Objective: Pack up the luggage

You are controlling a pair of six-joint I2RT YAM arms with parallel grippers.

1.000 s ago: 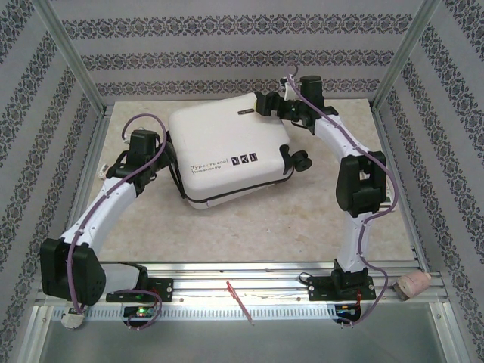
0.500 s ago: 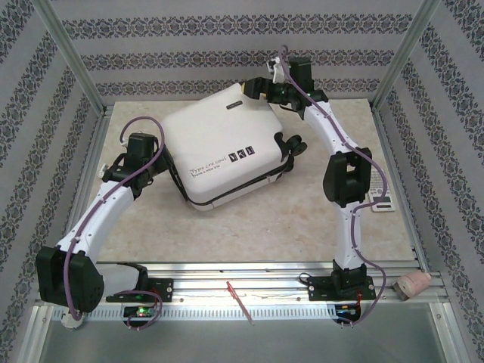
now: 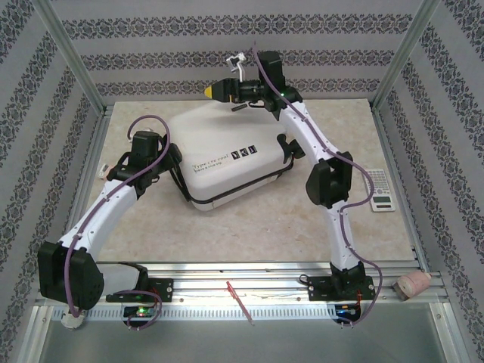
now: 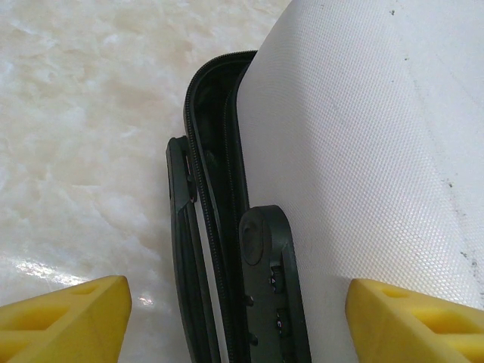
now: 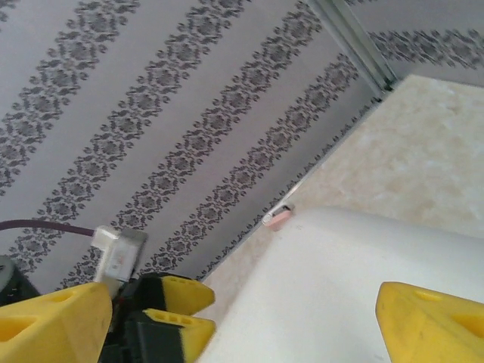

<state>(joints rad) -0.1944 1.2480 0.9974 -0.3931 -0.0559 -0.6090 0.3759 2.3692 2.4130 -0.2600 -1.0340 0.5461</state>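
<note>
The white hard-shell luggage [image 3: 227,155] lies flat mid-table with its small black logos facing up. My left gripper [image 3: 173,162] is at its left edge. In the left wrist view this gripper [image 4: 238,325] is open, its yellow fingertips [image 4: 64,318] straddling the black zipper seam and lock [image 4: 266,287] without touching them. My right gripper [image 3: 218,90] hangs open above the luggage's far edge and points left. In the right wrist view it [image 5: 242,325] is empty, with the white shell [image 5: 340,287] below it.
A calculator [image 3: 380,189] lies on the table to the right of the right arm. A small pink item [image 5: 278,217] sits at the table's left edge by the wall. A pinkish object [image 3: 412,285] and a red strip [image 3: 240,301] rest on the front rail.
The right gripper has risen and swung left along the luggage's far edge, uncovering the calculator. The luggage tipped up briefly and has settled flat again. The left arm has hardly moved.
</note>
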